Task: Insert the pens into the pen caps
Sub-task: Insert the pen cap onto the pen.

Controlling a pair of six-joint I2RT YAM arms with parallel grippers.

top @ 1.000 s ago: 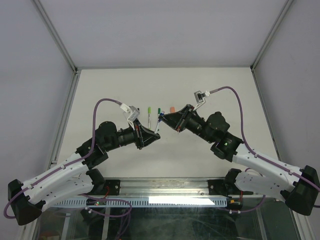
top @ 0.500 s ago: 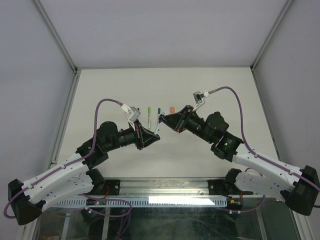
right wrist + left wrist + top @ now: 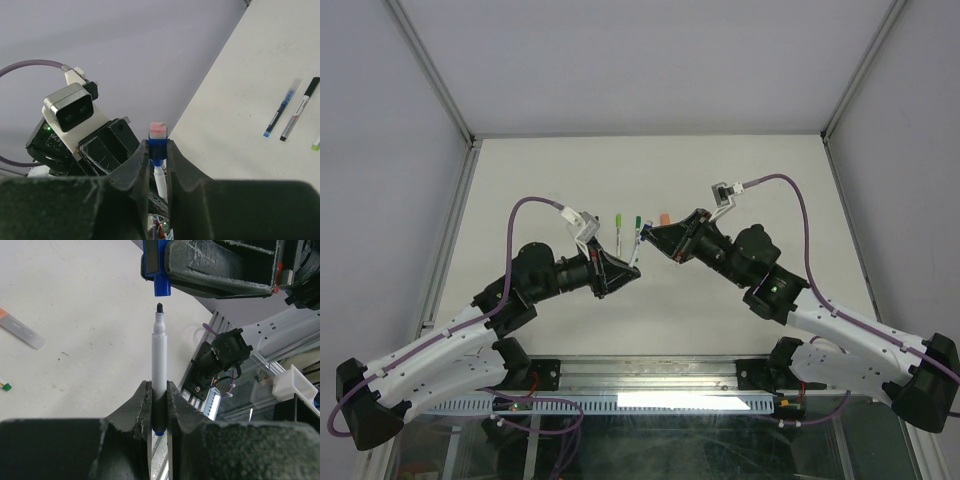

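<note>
Working mid-air above the desk (image 3: 550, 180). Clamped shut with the left end effector (image 3: 159, 395) on a white marker (image 3: 159, 355), nib (image 3: 159, 306) just short of the blue cap (image 3: 161, 286), apart. Pinching that cap in the barely parted right end effector (image 3: 158, 155). Line up barrel with cap, then push straight, no wobble. Cannot see into the cap's mouth; too tiny to judge alignment from the top view.

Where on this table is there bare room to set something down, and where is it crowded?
Free: the far strip of the white table beyond the lime-tipped pen, green-tipped pen and orange piece; also its left and right margins outside the arms. Crowded: the centre, where the left gripper holding a white marker faces the right gripper holding a blue cap.
</note>
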